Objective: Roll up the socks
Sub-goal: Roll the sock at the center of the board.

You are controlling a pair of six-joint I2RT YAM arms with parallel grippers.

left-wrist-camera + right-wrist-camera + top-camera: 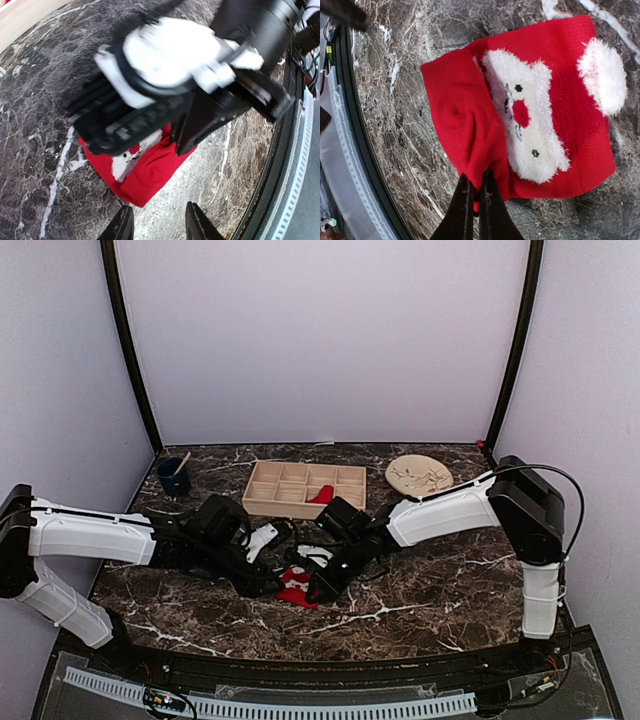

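One red sock (555, 115), with a white fluffy face patch, lies partly folded on the marble table; it also shows in the top view (295, 586) and the left wrist view (150, 172). My right gripper (475, 197) is shut on a fold at the sock's edge, and from above the right gripper (318, 588) sits at the sock's right side. My left gripper (159, 227) stands open just short of the sock, nothing between its fingers; from above the left gripper (268, 585) is at the sock's left. A second red sock (321, 494) lies in the wooden tray.
The wooden tray (270, 502) with several compartments stands behind the grippers. A blue cup (175, 481) with a spoon is at the back left and a patterned plate (418, 476) at the back right. The table's front rail (295, 165) runs close to the sock.
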